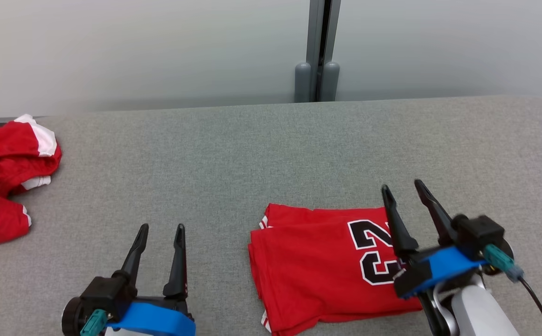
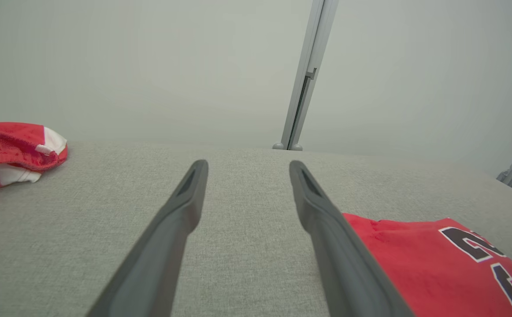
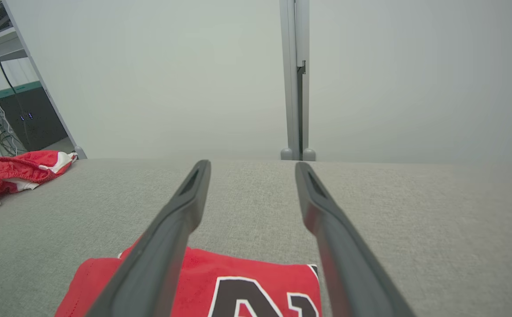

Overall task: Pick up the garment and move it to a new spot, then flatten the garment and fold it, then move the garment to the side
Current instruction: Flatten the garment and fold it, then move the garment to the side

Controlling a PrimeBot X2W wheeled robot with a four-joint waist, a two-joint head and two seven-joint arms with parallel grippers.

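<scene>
The garment (image 1: 317,266) is a red jersey with a black and white number, lying folded into a neat rectangle on the grey table (image 1: 271,154) at the front right. It also appears in the left wrist view as the garment (image 2: 419,259) and in the right wrist view as the garment (image 3: 220,286). My right gripper (image 1: 404,186) hovers open over the jersey's right part, with nothing between its fingers (image 3: 185,211). Down at the front left my left gripper (image 1: 161,228) stands open and empty over bare table, left of the jersey.
A second red and white garment (image 1: 7,177) lies crumpled at the table's far left edge. A grey post (image 1: 317,51) rises behind the table against the pale wall. Shelving with cables (image 3: 0,88) stands beyond the left end.
</scene>
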